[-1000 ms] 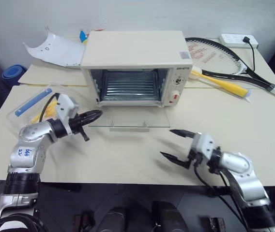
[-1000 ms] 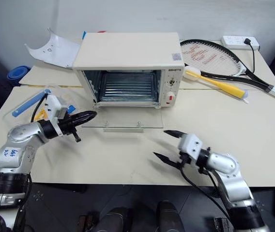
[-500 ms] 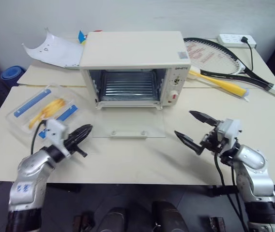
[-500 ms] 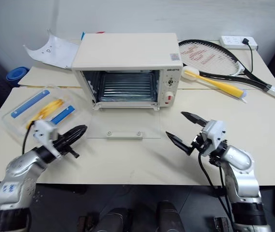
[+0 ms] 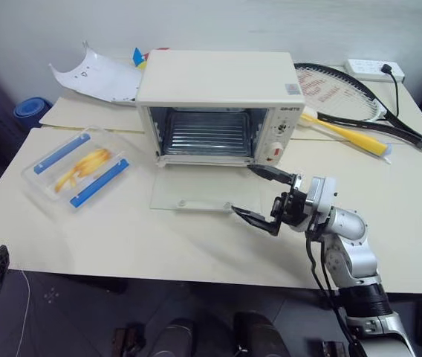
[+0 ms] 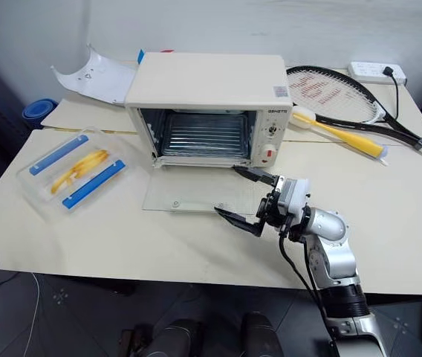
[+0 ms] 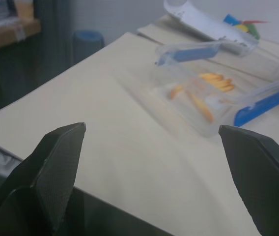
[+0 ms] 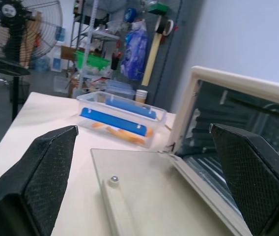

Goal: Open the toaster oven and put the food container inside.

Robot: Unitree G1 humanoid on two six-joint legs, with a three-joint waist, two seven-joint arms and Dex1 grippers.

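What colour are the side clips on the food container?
Blue; the food container and its clips show clearly in the right eye view.

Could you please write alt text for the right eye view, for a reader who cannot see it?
A cream toaster oven stands on a table with its glass door dropped flat. The right pincer hangs open over that door, and the clear food container sits apart on the table, left of the oven.

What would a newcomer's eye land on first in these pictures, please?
Probably the oven at mid-table, its glass door dropped flat and the rack bare. Next, the right gripper hovering over that door's right end, jaws open. Then the container with yellow food, lying to the left of the oven, outside it.
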